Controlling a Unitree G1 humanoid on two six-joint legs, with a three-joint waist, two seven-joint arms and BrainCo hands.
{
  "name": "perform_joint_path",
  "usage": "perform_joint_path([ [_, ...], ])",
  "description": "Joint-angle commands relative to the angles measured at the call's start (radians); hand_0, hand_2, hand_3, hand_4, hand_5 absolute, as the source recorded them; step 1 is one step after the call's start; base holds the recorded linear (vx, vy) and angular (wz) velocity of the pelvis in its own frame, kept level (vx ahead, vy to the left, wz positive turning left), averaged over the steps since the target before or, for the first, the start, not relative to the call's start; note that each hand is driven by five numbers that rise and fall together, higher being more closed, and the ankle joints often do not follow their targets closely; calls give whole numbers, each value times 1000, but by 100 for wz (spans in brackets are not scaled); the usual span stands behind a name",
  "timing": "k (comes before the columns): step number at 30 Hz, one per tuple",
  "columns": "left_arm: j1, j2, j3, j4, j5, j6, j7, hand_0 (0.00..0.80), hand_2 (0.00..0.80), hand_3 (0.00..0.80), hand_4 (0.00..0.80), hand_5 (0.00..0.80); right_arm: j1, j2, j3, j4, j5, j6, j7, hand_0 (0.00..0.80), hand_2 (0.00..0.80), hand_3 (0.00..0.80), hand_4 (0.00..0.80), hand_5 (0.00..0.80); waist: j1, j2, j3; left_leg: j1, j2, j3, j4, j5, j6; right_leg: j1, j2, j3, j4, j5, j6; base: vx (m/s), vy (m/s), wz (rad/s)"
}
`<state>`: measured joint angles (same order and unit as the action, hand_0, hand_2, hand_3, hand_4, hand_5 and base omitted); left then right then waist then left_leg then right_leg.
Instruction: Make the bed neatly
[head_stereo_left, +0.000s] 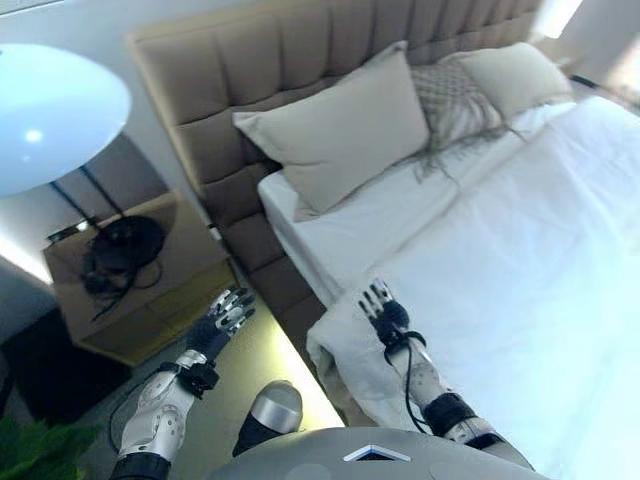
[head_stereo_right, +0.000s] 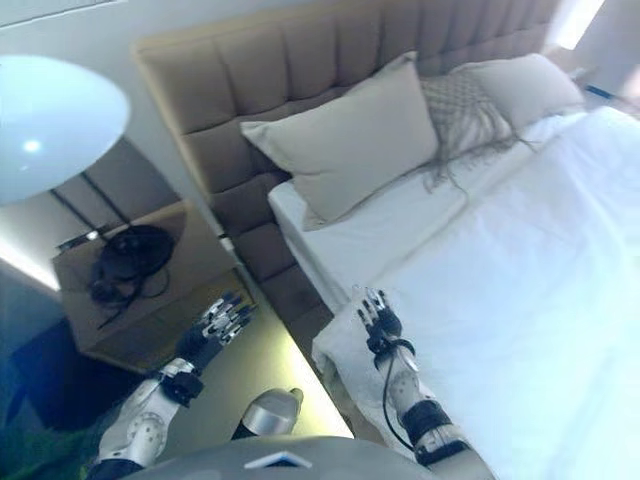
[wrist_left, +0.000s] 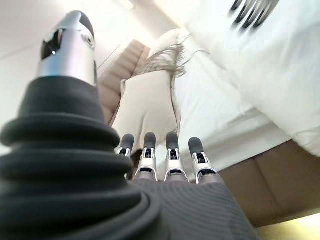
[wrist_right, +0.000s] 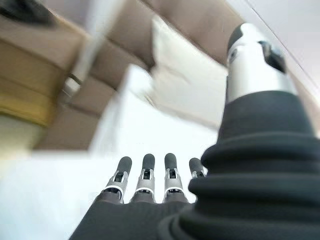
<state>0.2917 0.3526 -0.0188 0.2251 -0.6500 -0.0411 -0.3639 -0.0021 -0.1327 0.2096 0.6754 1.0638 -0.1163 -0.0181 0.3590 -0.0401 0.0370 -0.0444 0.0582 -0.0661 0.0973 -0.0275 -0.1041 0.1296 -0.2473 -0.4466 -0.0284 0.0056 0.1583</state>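
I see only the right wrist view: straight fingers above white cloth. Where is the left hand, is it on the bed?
Observer: No. The left hand hangs beside the bed, above the floor, fingers straight, holding nothing.
Operator: Where on the bed is the right hand?
Observer: The right hand is over the corner of the duvet, at the near side edge.
Operator: How many pillows?
Observer: A large beige pillow and a second pillow against the headboard, a fringed cushion between them.

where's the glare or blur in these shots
Left eye view: lamp shade glows blown-out white and the white duvet washes out toward the right. Right wrist view: pillow and headboard smeared. Left wrist view: right hand streaked.
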Motion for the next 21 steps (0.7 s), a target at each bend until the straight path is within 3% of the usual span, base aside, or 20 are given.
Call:
perform_joint_path([
  [1,-49,46,-44,-32,114,-153,57,0,0,0,0,0,5,-94,-82,-44,36,-43,73,0,0,0,0,0,-43,56,-11,-3,55,32,-72,90,5,30,-57,-38,76,15,18,-101,-63,-46],
  [7,-106,115,-86,-66,223,-250,111,0,0,0,0,0,56,-115,-218,8,121,-72,158,0,0,0,0,0,-132,51,29,-12,80,115,-50,61,6,-27,-54,14,77,25,33,-48,-124,-27],
  [11,-174,157,-150,-86,343,-331,193,0,0,0,0,0,64,-111,-278,33,237,-50,246,0,0,0,0,0,-180,54,56,-39,87,146,-40,50,10,-85,-47,55,82,29,44,-136,-127,-37],
  [17,-311,208,-272,-29,703,-421,457,0,0,0,0,0,93,-102,-329,74,257,-50,304,0,0,0,0,0,-267,45,96,-86,98,179,-21,45,9,-163,-36,113,77,46,55,-109,-129,-28],
  [21,-393,215,-314,-21,876,-448,610,0,0,0,0,0,80,-112,-355,90,266,-54,322,0,0,0,0,0,-315,44,154,-143,104,188,19,36,5,-234,-36,150,94,54,55,-213,-91,-30],
])
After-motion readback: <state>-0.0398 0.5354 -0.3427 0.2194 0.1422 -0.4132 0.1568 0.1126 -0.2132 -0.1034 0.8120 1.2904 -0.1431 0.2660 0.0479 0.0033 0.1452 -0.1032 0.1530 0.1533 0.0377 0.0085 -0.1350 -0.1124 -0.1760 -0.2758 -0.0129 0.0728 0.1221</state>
